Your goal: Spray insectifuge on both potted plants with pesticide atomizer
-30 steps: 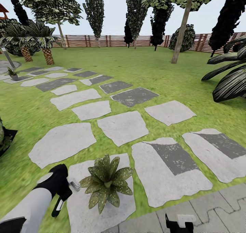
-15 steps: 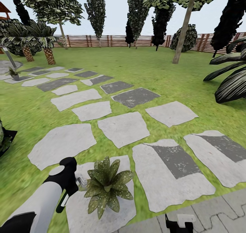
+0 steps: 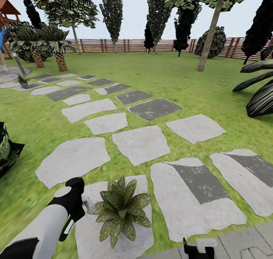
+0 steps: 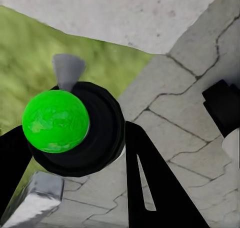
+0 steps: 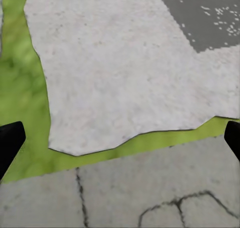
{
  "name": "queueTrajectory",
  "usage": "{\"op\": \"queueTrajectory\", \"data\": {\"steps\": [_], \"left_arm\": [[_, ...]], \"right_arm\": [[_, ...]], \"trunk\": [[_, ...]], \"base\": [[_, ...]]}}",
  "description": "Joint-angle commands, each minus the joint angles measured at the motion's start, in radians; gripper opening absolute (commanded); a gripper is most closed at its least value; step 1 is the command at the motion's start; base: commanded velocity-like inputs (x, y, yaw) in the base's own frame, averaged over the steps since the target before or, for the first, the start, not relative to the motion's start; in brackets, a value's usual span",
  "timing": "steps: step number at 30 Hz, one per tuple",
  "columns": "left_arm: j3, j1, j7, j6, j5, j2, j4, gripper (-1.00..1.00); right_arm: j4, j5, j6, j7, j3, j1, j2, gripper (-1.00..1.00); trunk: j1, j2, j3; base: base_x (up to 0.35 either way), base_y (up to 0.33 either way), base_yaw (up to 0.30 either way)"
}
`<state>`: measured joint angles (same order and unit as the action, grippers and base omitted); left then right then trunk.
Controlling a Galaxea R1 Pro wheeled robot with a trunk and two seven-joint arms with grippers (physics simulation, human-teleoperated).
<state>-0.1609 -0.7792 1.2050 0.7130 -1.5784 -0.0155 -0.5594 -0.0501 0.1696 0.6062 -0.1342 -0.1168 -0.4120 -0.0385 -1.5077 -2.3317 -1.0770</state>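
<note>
At lower left, the left end effector (image 3: 77, 209), clamping the black and bright-green atomizer (image 4: 75, 130), should sweep across the speckled green-leaved rosette (image 3: 121, 210).

A potted plant (image 3: 121, 209) sits on the nearest stepping stone (image 3: 113, 234), the pesticide atomizer (image 3: 88, 205) just to its left; more stones lead back across the lawn (image 3: 182, 80) toward the fence (image 3: 113, 45).

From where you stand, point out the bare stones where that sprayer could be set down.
The large stone to the right of the potted plant is bare, bordered by grass and the paving near the right gripper. The stone ahead on the left, ringed by lawn, is bare too. Crowded: the plant's own stone, where the left gripper holds the pesticide atomizer at the leaves.
</note>
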Motion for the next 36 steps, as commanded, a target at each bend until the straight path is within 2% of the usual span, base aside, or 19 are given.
{"op": "queueTrajectory", "data": {"steps": [1, 6, 10, 16, 22, 27, 30, 32, 36], "left_arm": [[-0.005, 0.001, 0.007, 0.008, -0.005, 0.003, -0.001, -1.0], [-0.006, 0.032, 0.007, 0.006, -0.005, 0.011, 0.015, -1.0], [-0.006, 0.037, 0.005, 0.005, -0.008, 0.025, 0.082, -1.0], [-0.006, 0.037, 0.004, 0.006, -0.008, 0.026, 0.082, -1.0], [-0.002, 0.025, 0.005, 0.008, -0.007, 0.018, 0.03, -1.0], [-0.001, 0.033, 0.001, 0.007, -0.009, 0.011, 0.024, -1.0], [-0.002, 0.035, 0.0, 0.006, -0.008, -0.02, 0.024, -1.0], [-0.002, 0.035, -0.002, 0.006, -0.008, -0.032, 0.025, -1.0], [-0.015, 0.037, -0.097, 0.005, 0.004, -0.03, 0.025, -1.0]], "right_arm": [[0.001, 0.011, 0.003, -0.004, -0.007, -0.001, 0.0, 1.0], [0.001, 0.011, 0.003, -0.004, -0.007, -0.001, 0.0, 1.0], [0.001, 0.011, 0.003, -0.004, -0.007, -0.001, 0.0, 1.0], [0.001, 0.011, 0.002, -0.004, -0.007, -0.001, 0.0, 1.0], [0.001, 0.011, 0.002, -0.004, -0.007, -0.001, 0.0, 1.0], [0.001, 0.011, 0.002, -0.004, -0.007, -0.001, 0.0, 1.0], [0.001, 0.011, 0.002, -0.004, -0.007, -0.001, 0.0, 1.0], [0.001, 0.011, 0.002, -0.004, -0.007, -0.001, 0.0, 1.0], [0.001, 0.011, 0.002, -0.004, -0.007, -0.001, 0.0, 1.0]], "trunk": [[0.0, 0.0, -0.001], [0.0, 0.0, -0.001], [0.0, 0.0, -0.001], [0.0, 0.0, -0.001], [0.0, 0.0, -0.001], [0.0, 0.0, -0.001], [0.0, 0.0, -0.001], [0.0, 0.0, -0.001], [0.0, 0.0, -0.001]], "base": [[0.202, 0.0, 0.002], [0.029, 0.0, 0.0], [0.0, 0.0, 0.0], [0.064, 0.0, 0.0], [0.168, 0.0, 0.0], [0.011, 0.0, 0.0], [0.0, 0.0, 0.0], [0.0, 0.0, 0.0], [-0.052, 0.0, 0.0]]}}
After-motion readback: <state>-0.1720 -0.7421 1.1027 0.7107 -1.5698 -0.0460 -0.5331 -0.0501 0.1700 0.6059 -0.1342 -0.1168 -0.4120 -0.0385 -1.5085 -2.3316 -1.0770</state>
